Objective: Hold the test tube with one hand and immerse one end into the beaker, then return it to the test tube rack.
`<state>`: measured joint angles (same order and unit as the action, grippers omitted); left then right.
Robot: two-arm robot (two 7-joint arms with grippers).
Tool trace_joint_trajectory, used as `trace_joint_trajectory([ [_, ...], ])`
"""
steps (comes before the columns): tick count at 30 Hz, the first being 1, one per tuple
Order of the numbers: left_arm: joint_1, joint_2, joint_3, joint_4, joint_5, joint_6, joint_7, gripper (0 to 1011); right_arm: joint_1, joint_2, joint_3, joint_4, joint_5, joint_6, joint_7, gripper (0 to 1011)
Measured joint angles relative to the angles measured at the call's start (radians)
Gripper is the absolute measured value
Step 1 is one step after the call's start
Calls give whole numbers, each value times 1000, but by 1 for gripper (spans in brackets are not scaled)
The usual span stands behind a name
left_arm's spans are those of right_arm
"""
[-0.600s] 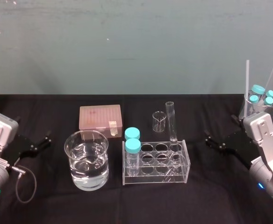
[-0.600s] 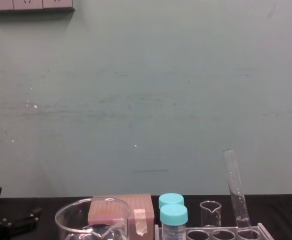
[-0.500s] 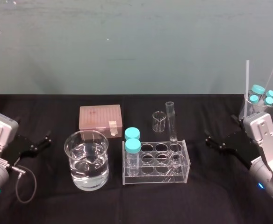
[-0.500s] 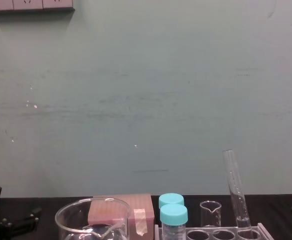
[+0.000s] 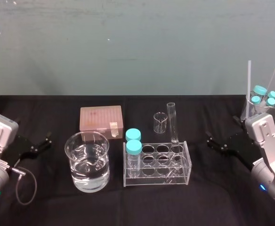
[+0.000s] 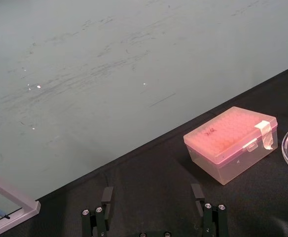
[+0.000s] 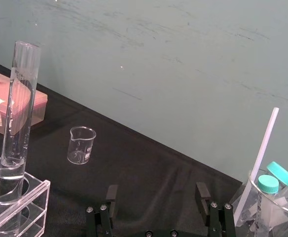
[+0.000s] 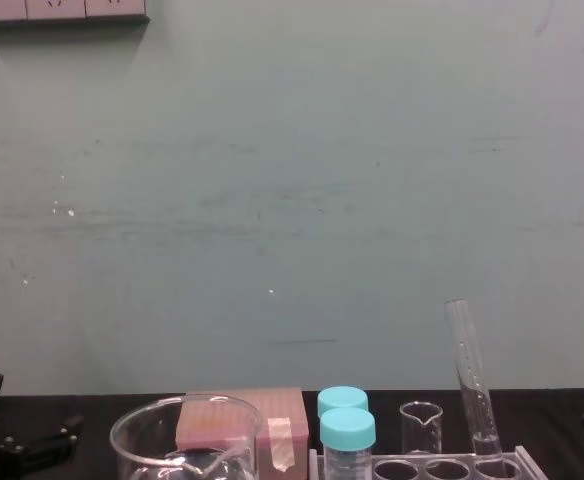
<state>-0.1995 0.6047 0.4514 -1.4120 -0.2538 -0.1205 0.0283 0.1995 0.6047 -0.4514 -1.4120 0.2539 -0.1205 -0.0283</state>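
Tube (image 5: 173,123) stands in the rack (image 5: 156,179), in a back-row hole at the end nearest our right claw (image 5: 211,142). It is nearly upright, with its open rim well above the rack top and a little liquid at its rounded bottom. Our right claw hovers low over the surface (image 5: 213,197), off to the side of the rack and well apart from it. Its fingers spread wide, hold nothing and point toward the back wall. From the right wrist, the tube (image 7: 16,113) rises ahead and to one side of the wide jaws of that claw (image 7: 157,197), with bare cloth between.

Beyond the rack from the right claw sits the beaker (image 5: 76,165), partly filled with water, just beside the rack's far end. It lies between the rack and our left claw (image 5: 46,142). The left claw is parked near the surface's edge, well apart from the beaker, also wide and empty. Two vials (image 5: 133,148) stand in the rack at the end farthest from the right claw. From the chest, the tube (image 8: 469,380) tilts slightly.
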Motion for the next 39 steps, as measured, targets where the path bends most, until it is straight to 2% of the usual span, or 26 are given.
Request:
trace_joint_trajectory([
  [24, 0, 0, 0, 0, 0, 0, 0, 1000, 0, 0, 0, 0, 0, 0, 0, 1002],
  [28, 0, 0, 0, 0, 0, 0, 0, 1000, 1, -5, 18, 0, 6, 1, 17, 1002],
  [39, 0, 0, 0, 0, 0, 0, 0, 1000, -5, -11, 84, -30, 78, -10, 98, 1002],
])
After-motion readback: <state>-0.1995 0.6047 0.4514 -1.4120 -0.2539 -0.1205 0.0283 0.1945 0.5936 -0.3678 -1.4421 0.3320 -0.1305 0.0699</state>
